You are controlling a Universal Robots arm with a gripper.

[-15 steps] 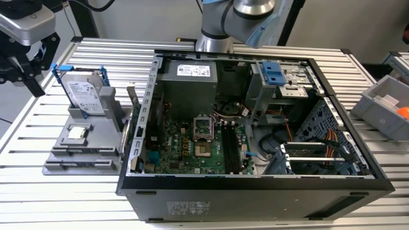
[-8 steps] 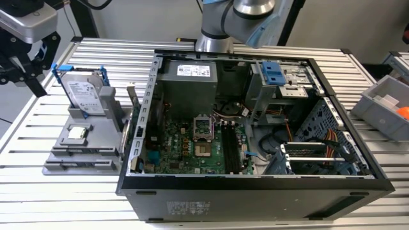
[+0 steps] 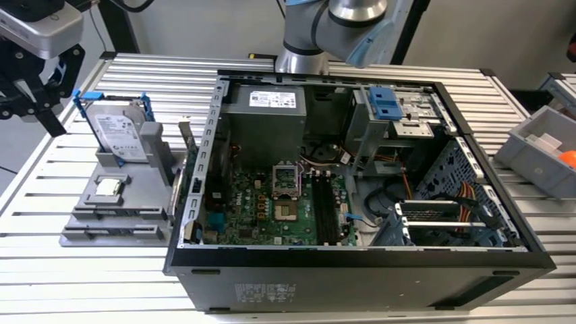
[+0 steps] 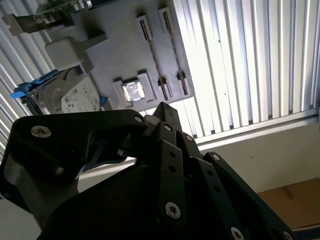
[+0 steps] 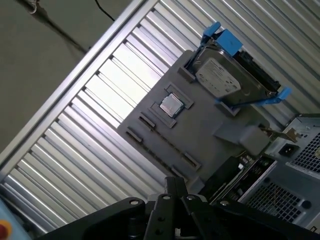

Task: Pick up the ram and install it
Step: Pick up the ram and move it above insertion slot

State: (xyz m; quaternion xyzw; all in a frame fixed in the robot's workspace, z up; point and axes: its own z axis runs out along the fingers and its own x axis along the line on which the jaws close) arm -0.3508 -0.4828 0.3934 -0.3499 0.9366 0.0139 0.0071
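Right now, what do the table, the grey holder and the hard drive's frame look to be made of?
Table: likely bare aluminium; ribbed silvery slats that glint.
Holder: probably matte grey plastic; dull, no shine.
Drive frame: seemingly blue plastic; saturated colour, smooth moulded tabs.

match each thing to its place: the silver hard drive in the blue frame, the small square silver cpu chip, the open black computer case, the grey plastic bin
Things:
1. silver hard drive in a blue frame
2. small square silver CPU chip
3. open black computer case
4. grey plastic bin

Places:
a. at the exterior view's right edge, with something orange inside
b. lying flat in a recess of the grey holder
c. on its side on the slatted metal table, motherboard showing
d. standing on its edge in the grey holder

Pairs: 1-d, 2-b, 3-c, 4-a
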